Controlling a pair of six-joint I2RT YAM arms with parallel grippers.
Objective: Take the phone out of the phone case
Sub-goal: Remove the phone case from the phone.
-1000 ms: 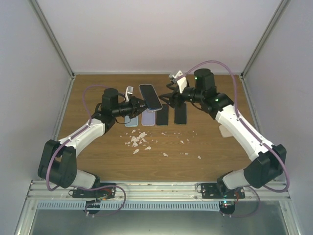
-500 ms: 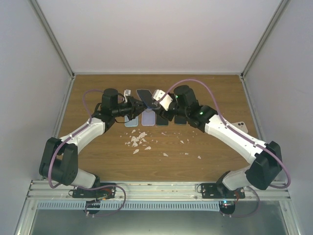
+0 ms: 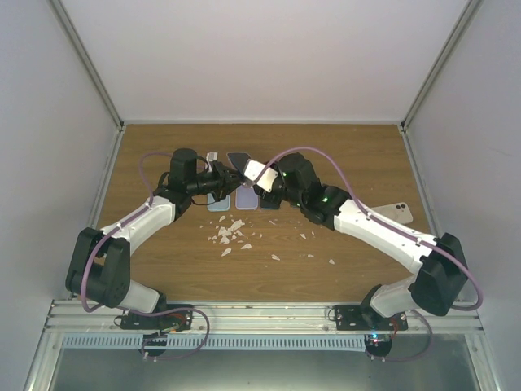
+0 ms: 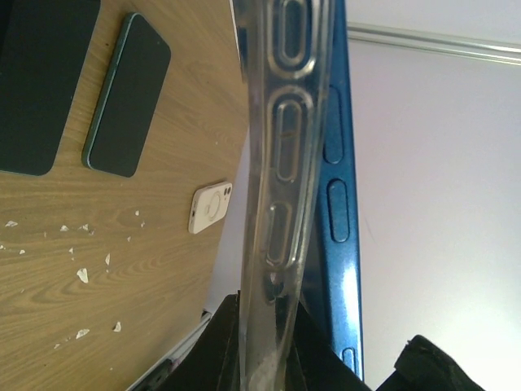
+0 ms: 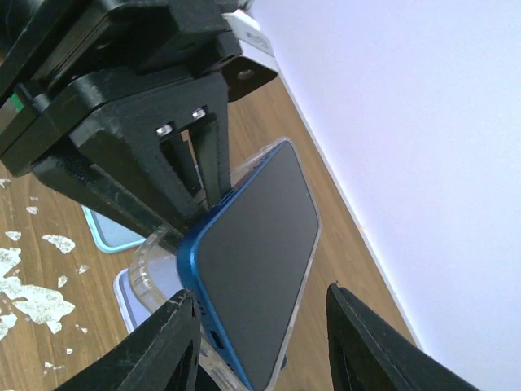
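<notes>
We see left gripper (image 4: 264, 342) pinched tight on edge of clear phone case (image 4: 281, 163), holding it in air above far end of phone row (image 3: 247, 198) on wooden table (image 3: 366, 163). Blue phone (image 5: 256, 244) partly peeled out of case, one long edge free. Right gripper (image 5: 259, 300) spread, fingers either side of blue phone's end; we can't tell if touching. White flakes (image 3: 228, 232) just near side of row. White phone (image 3: 396, 213) well right of row.
</notes>
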